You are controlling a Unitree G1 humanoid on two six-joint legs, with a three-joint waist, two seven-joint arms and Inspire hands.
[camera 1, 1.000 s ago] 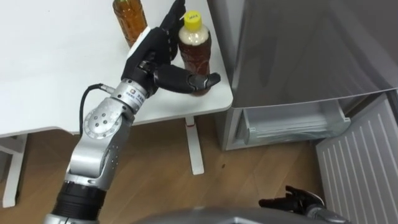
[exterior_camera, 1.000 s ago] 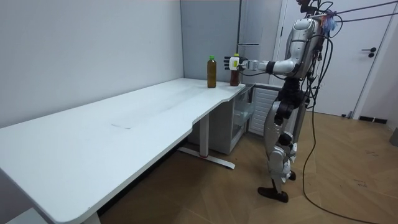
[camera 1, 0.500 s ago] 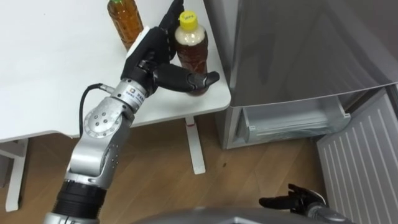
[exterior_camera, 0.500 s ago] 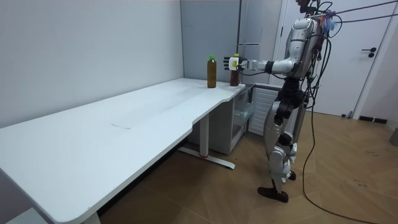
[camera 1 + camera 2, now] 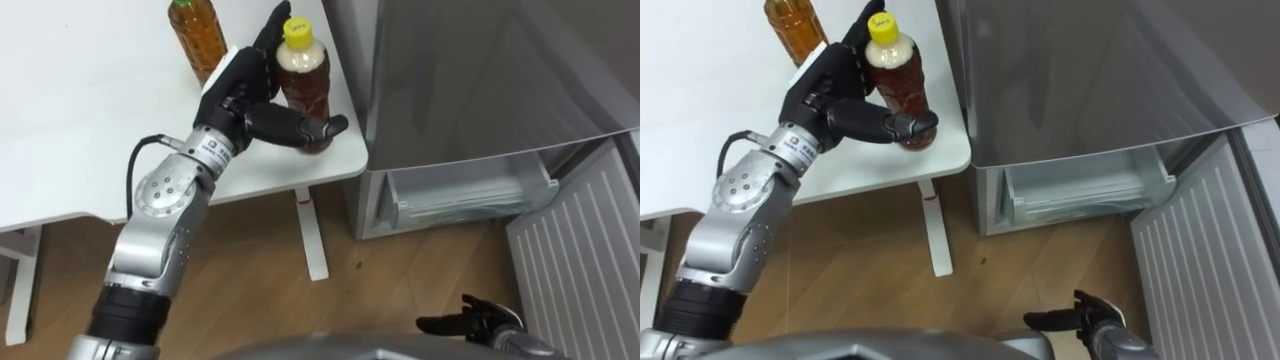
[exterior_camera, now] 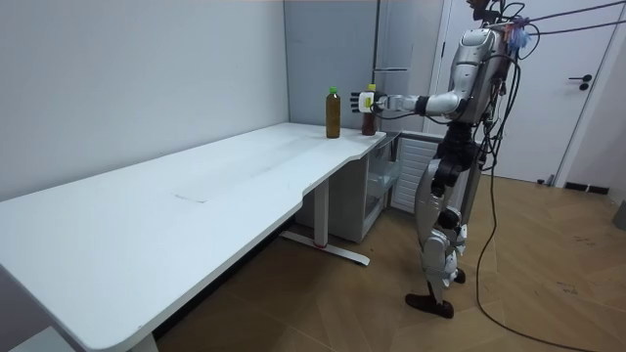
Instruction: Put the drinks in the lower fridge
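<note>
No lift yet: the left hand [image 5: 238,95] stays open round the yellow-capped tea bottle [image 5: 304,88] on the table [image 5: 90,130] corner, upper centre, unchanged. The right hand [image 5: 478,323] hangs slack-fingered, lower right, below the open lower fridge compartment [image 5: 470,195].

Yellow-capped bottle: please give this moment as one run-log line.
left hand: thumb round yellow-capped bottle on table corner | right hand: open, low | lower fridge: door open

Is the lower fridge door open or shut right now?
Open: the lower fridge door stands swung out on the robot's right, leaving the clear bin inside exposed.
</note>
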